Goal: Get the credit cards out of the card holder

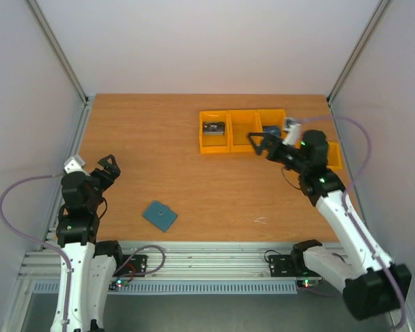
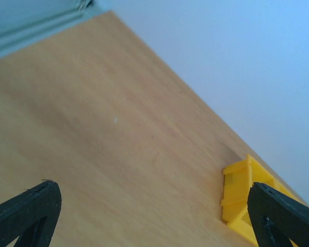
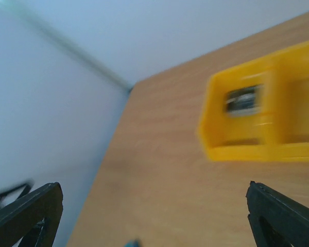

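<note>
- card holder point(image 1: 160, 216) is lying shut at the table's point(image 1: 194, 176) 7 o'clock, untouched; credit cards not showing
- left gripper point(image 1: 108, 167) is hanging released at 9 o'clock; right gripper point(image 1: 259, 145) is hovering released by yellow bins point(image 1: 242, 131) at 2 o'clock
- approach seemingly begun; next move is calling for pinning and unfolding the holder

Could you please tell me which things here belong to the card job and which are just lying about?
For the job: card holder, folded shut, no cards showing; left gripper and right gripper, both open and empty.
Lying about: yellow bins; small dark item in the leftmost bin.
</note>
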Robot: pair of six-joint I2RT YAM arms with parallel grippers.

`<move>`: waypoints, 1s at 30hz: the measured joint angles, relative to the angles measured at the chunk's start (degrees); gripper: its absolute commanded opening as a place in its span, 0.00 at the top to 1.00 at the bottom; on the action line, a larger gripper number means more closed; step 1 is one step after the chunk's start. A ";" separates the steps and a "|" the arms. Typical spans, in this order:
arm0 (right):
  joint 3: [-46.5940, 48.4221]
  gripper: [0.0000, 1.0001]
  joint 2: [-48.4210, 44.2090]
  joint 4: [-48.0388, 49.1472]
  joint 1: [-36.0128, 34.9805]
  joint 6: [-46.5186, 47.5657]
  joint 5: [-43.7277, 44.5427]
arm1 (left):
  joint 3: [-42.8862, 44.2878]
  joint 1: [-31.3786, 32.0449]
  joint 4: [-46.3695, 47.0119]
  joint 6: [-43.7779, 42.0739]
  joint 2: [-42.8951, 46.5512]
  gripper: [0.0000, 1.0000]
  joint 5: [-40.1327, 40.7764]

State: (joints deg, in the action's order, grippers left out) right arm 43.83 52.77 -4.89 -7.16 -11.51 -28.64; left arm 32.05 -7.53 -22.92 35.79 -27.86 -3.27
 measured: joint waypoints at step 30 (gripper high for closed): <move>62.60 0.32 77.46 -53.07 -52.61 29.14 5.88 | -5.01 -2.40 -15.23 15.10 0.31 0.01 -1.90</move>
State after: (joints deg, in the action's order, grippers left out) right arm 106.43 130.23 -57.95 -59.77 17.63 -22.76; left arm 27.05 -9.93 -38.15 50.89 -27.55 -5.17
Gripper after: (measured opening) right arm 0.716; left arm 0.995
